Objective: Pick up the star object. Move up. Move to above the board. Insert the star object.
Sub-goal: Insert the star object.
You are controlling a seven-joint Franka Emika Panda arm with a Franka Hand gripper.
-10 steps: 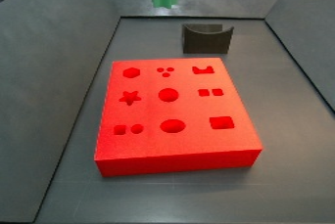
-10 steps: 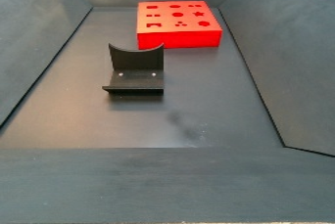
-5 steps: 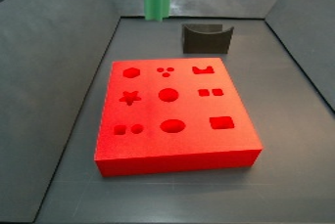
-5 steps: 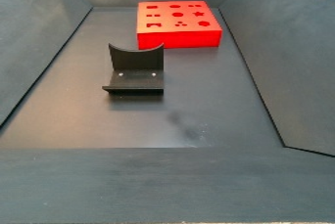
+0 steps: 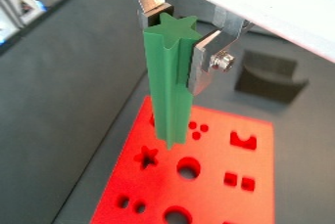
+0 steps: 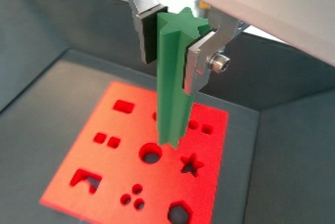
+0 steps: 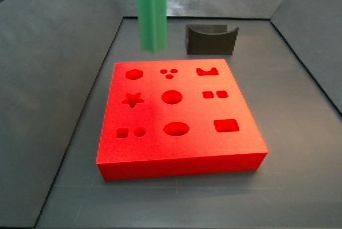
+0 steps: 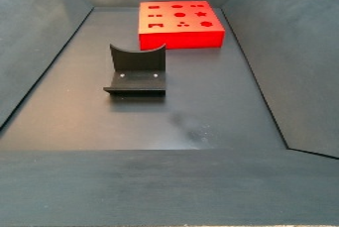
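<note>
Gripper (image 5: 181,34) grips star object (image 5: 167,81) above board (image 5: 197,169), fixture (image 5: 268,78) beyond.

In a side view the star object (image 7: 152,11) hides the tool above frame.

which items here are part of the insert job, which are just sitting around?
In the job:
- star object, green peg held upright above the board
- board, red, with shaped holes on top
- gripper, shut on the peg, above the board

Just there:
- fixture, dark bracket on the floor, apart from the board
</note>
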